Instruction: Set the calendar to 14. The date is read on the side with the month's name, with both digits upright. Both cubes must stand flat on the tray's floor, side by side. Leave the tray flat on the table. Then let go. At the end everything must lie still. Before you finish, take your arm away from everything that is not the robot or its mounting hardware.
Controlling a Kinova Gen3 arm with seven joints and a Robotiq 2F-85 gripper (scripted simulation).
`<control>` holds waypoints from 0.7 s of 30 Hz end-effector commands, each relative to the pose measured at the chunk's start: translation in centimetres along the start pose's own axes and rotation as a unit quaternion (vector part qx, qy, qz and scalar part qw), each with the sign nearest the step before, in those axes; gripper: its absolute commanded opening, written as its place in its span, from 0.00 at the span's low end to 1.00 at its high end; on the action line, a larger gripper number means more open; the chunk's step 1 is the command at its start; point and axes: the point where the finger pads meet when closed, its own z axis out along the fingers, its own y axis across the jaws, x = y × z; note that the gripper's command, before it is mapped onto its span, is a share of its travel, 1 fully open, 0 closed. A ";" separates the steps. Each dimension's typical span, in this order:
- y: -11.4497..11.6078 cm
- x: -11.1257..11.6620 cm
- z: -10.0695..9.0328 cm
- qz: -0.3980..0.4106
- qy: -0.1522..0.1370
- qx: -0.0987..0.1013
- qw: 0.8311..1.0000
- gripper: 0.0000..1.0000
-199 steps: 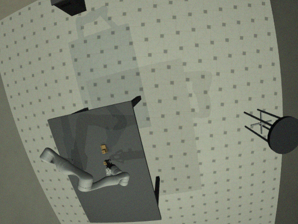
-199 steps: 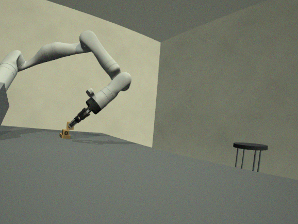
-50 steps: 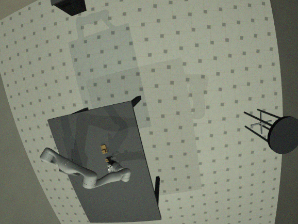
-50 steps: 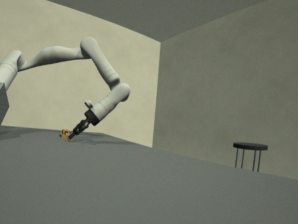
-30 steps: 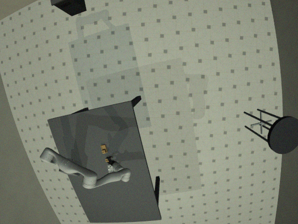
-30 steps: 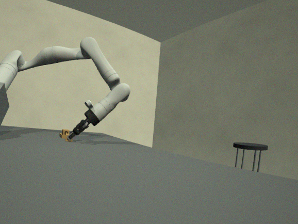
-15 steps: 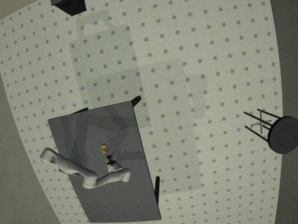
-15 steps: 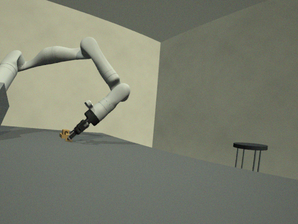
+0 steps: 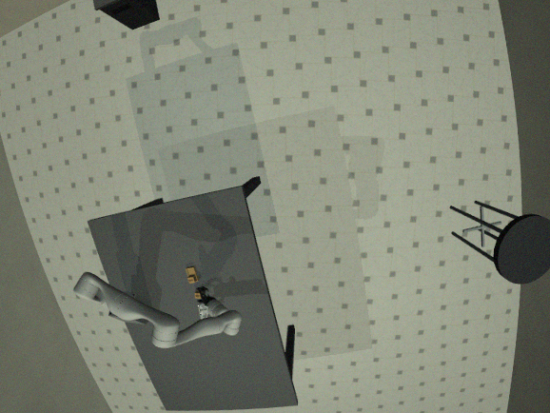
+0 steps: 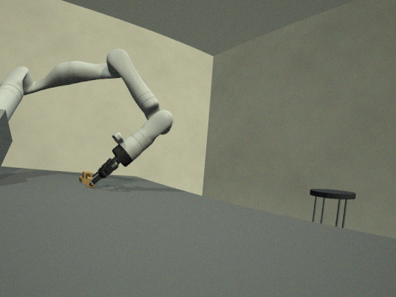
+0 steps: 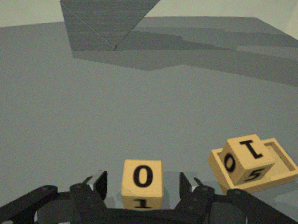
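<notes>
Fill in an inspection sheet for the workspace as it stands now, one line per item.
Surface: grey table, shadows across it.
Job's things: tray on the table with one cube in it; loose cube outside, 0 and 1 showing.
Clutter: nothing seen.
Gripper: fingers partly open, one either side of the loose cube, gaps visible.
Cables: nothing seen.
Surroundings: round dark stool off the table, tiled floor, plain walls.

One cube (image 9: 197, 295) (image 10: 91, 186) (image 11: 143, 182) down at table level (fingers (image 9: 204, 293) (image 10: 95, 178) too).
</notes>
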 end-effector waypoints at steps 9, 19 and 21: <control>0.0 1.5 -1.7 0.000 -0.001 0.000 1.000 0.69; 0.0 3.5 -3.6 0.000 -0.001 0.000 1.000 0.69; 0.0 3.9 -4.0 0.000 -0.001 0.000 1.000 0.69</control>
